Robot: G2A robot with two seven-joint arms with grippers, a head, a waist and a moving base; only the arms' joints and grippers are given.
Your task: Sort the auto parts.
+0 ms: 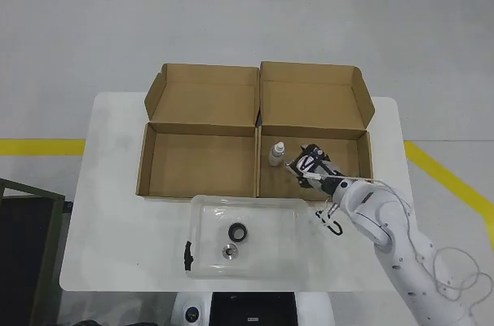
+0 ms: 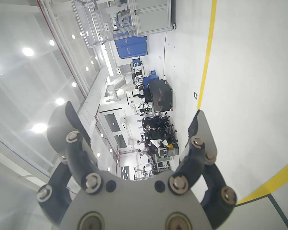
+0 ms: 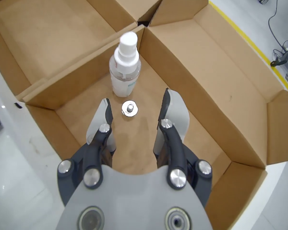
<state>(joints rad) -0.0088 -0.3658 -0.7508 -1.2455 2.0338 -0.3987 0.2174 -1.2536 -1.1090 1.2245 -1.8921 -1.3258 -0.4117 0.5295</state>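
Table [image 1: 108,204], white, carries two open cardboard boxes side by side at its far half, lids folded back, with a clear tray [image 1: 271,204] in front of them on the near side. The left box [image 1: 198,167] has a bare floor. The right box [image 1: 349,155] holds a bottle and lies under the end of the right arm [image 1: 385,220], which reaches over the box's near wall from the robot's right. The right gripper [image 3: 136,96] hangs above this box, tilted toward the floor, its fingers spread apart and holding nothing. The left gripper [image 2: 134,108] is also spread wide and holds nothing; it points out at the hall floor and ceiling, away from the table. The bottle [image 3: 124,72], clear with a white spray cap, stands upright on the floor of the right box near the wall shared with the left box; from above it shows just beside the right gripper [image 1: 300,167]. A small metal disc [image 3: 130,108] with a stud in its middle lies flat on the floor of the right box, just beside the bottle's base and under the gap between the right gripper's fingers, touched by neither. In the tray lie a black ring [image 1: 239,232] and, close to it, a small round metal part [image 1: 230,251]. A short black bar [image 1: 187,256] lies at the tray's left end.
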